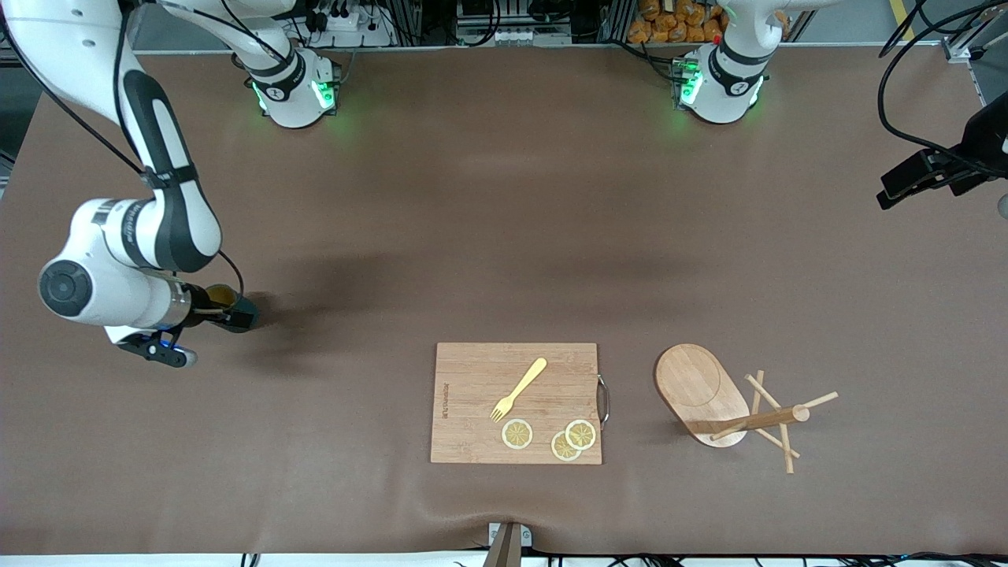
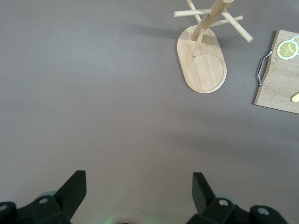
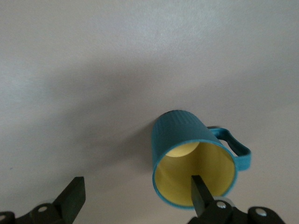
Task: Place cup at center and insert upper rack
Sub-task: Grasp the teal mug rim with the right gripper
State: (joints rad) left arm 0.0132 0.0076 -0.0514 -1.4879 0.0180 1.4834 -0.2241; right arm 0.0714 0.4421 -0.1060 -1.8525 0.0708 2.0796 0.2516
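The teal cup (image 1: 221,296) with a yellow inside sits on the table toward the right arm's end, partly hidden by the right wrist. In the right wrist view the cup (image 3: 194,151) shows its mouth and its handle. My right gripper (image 1: 230,313) is open at the cup (image 3: 138,193): one finger (image 3: 201,193) is over the mouth, the other stands apart outside the wall. The wooden mug tree (image 1: 703,387) stands on its oval base beside the cutting board; it also shows in the left wrist view (image 2: 202,63). My left gripper (image 1: 898,189) waits open and empty at the left arm's end (image 2: 139,191).
A rectangular wooden cutting board (image 1: 472,378) with a metal handle lies near the front edge and carries a yellow fork (image 1: 520,387) and three lemon slices (image 1: 517,433). Its corner shows in the left wrist view (image 2: 280,79).
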